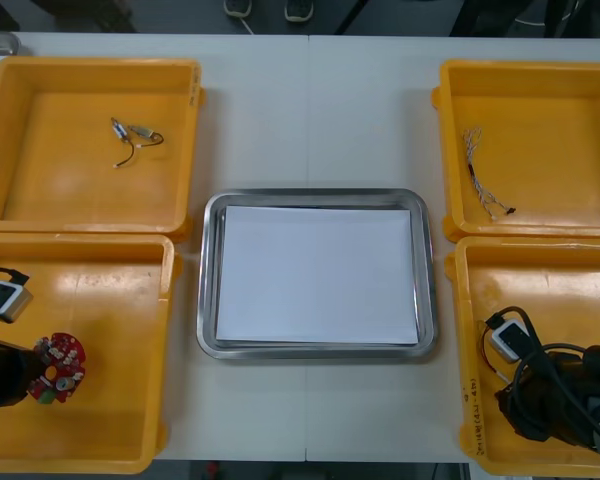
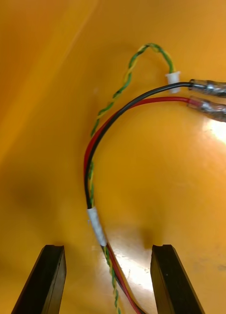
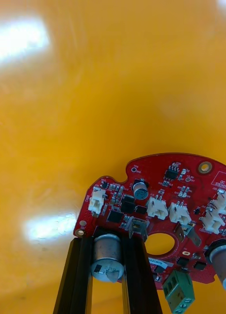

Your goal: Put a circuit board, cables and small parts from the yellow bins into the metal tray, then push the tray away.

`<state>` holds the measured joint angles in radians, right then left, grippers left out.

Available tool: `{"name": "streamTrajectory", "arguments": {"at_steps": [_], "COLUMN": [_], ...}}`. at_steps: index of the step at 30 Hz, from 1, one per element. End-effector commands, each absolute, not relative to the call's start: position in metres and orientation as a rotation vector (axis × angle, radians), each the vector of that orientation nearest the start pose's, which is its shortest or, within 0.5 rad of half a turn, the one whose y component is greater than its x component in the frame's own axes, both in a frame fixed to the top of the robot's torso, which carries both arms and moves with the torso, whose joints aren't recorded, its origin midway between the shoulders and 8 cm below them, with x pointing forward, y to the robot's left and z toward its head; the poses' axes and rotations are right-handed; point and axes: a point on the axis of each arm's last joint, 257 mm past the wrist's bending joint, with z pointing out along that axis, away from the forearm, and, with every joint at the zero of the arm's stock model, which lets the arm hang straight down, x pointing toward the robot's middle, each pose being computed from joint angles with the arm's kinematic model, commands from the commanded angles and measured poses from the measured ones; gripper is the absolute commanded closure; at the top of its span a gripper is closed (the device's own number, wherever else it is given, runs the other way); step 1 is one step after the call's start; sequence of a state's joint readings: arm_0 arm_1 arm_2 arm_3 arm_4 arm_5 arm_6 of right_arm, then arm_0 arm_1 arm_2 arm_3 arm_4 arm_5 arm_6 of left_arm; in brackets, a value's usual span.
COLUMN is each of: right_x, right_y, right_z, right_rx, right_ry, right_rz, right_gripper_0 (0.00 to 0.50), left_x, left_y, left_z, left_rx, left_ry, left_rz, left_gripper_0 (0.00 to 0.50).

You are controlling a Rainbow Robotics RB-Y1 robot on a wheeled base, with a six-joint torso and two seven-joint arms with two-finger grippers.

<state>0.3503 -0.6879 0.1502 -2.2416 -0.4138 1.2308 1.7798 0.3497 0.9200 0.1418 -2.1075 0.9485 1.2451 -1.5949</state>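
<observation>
Circuit board (image 3: pixel 162 211) in near-left yellow bin (image 1: pixel 110 290) w/ left claw (image 3: pixel 108 248) pinched just on its silver cylinder (image 3: pixel 107 252), so it could twist or slip on the lift; right claw (image 2: pixel 107 255) wide open astride red/black cable (image 2: pixel 89 167).

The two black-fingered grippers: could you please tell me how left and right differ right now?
The left gripper is shut on the round red circuit board by a silver cylinder; the right gripper stands open. The left holds its item; the right only straddles the red, black and green-yellow cable. Both sit low in the near yellow bins.
</observation>
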Motion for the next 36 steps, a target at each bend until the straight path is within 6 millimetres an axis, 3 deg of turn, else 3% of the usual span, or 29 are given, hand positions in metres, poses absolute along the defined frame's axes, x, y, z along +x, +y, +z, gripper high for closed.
{"name": "streamTrajectory", "arguments": {"at_steps": [1, 7, 15, 24, 36], "right_x": [0.295, 0.301, 0.303, 0.301, 0.309], "right_y": [-0.308, -0.313, -0.317, -0.306, -0.308], "right_z": [-0.356, -0.366, -0.358, -0.359, -0.357], "right_rx": [-0.806, -0.791, -0.789, -0.776, -0.78], "right_ry": [2.552, 2.553, 2.562, 2.57, 2.554], "right_rz": [-0.202, -0.196, -0.22, -0.155, -0.176], "right_gripper_0": [0.0, 0.0, 0.0, 0.0, 0.0], "left_x": [0.34, 0.356, 0.364, 0.378, 0.387], "left_y": [0.38, 0.369, 0.34, 0.278, 0.199], "left_z": [-0.256, -0.225, -0.196, -0.18, -0.168], "left_rx": [0.332, 0.364, 0.372, 0.388, 0.386], "left_ry": [2.652, 2.66, 2.69, 2.659, 2.654], "left_rz": [-0.032, -0.014, -0.001, -0.074, -0.121], "left_gripper_0": [0.5, 0.499, 0.5, 0.5, 0.498]}}
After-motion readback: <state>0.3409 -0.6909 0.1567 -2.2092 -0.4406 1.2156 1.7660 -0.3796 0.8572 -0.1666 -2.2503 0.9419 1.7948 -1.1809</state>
